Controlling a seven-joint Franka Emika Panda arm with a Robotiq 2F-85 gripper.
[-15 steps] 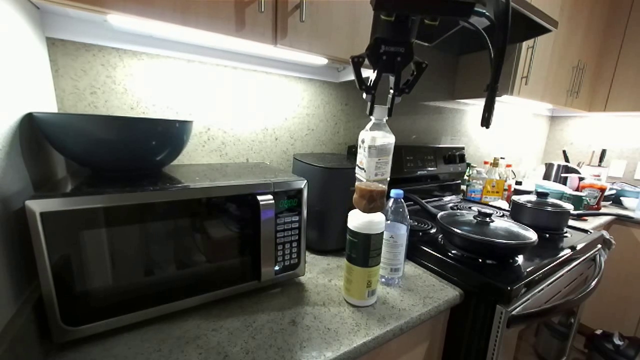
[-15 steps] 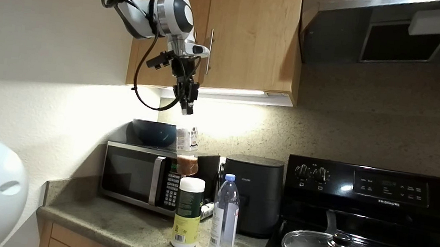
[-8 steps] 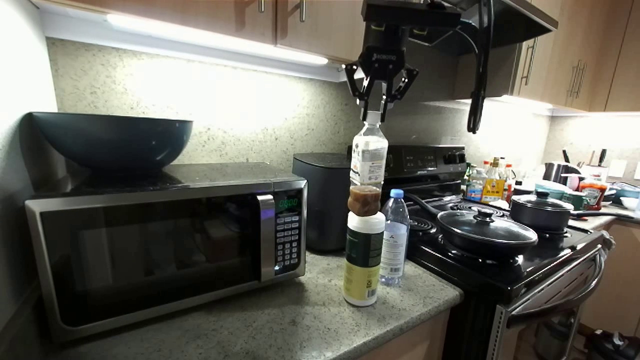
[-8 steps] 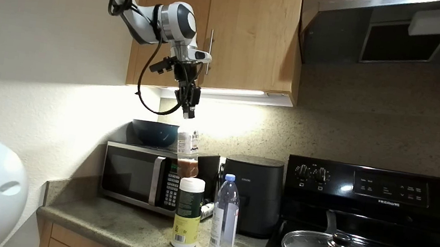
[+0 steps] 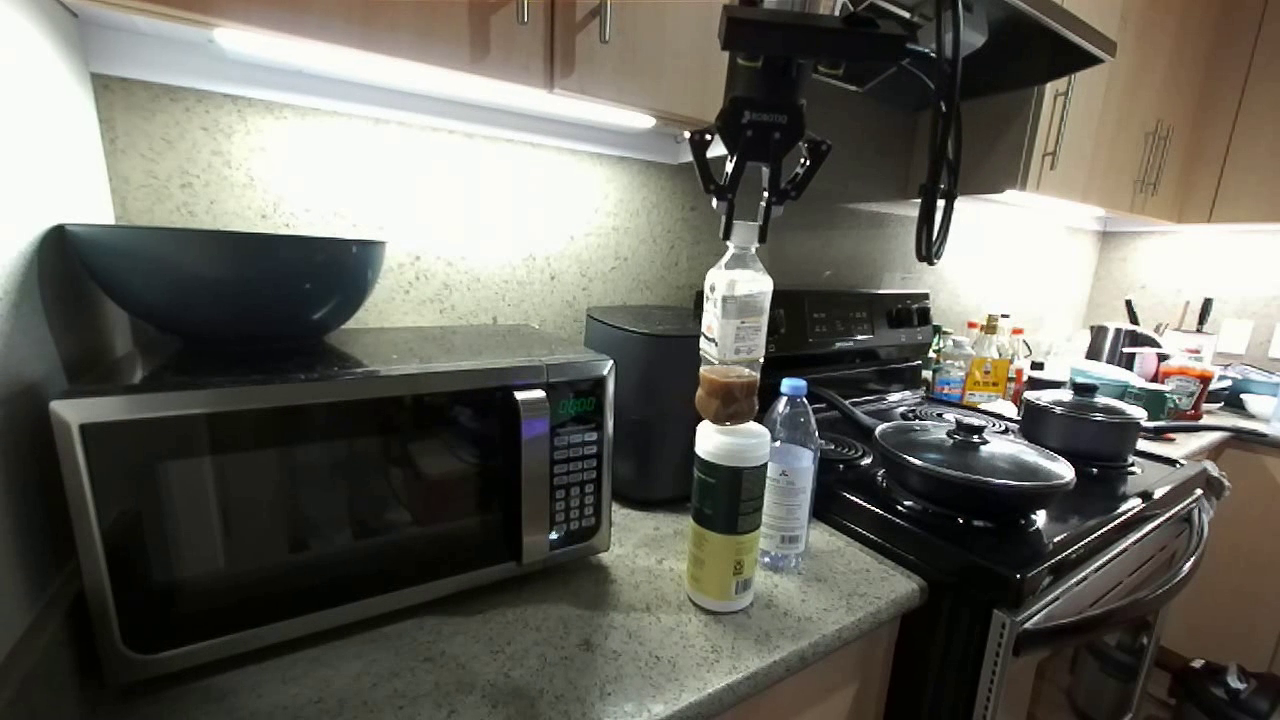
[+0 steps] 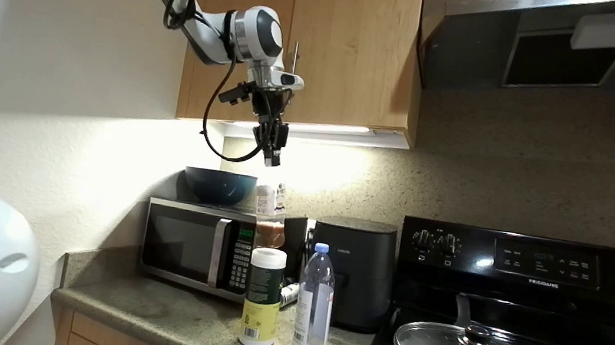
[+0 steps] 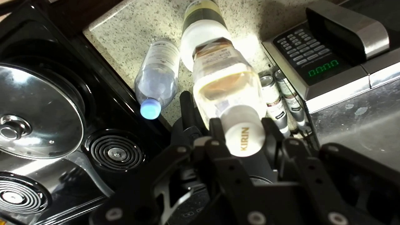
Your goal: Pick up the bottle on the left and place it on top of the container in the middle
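Note:
My gripper (image 5: 746,230) is shut on the white cap of the clear bottle (image 5: 737,312), whose lower part holds brown liquid. In the wrist view, the fingers (image 7: 216,128) press on both sides of the cap (image 7: 245,137). The bottle hangs almost upright. Beneath its base is the white-lidded container (image 5: 727,515), with a dark band and yellow-green lower half, upright on the counter. In both exterior views the bottle's base (image 6: 269,237) appears at the level of the container's lid (image 6: 269,258); whether they touch, I cannot tell.
A blue-capped water bottle (image 6: 314,310) stands close beside the container. The microwave (image 5: 330,500) bears a dark bowl (image 5: 230,280). A black air fryer (image 6: 353,273) is behind, and the stove holds a lidded pan (image 5: 970,470). Cans (image 7: 275,103) lie near the microwave.
Still gripped, the bottle has come down slightly and shifted sideways, bringing it more directly over the container's lid. Over the last half second it moved only a little. The container stayed put.

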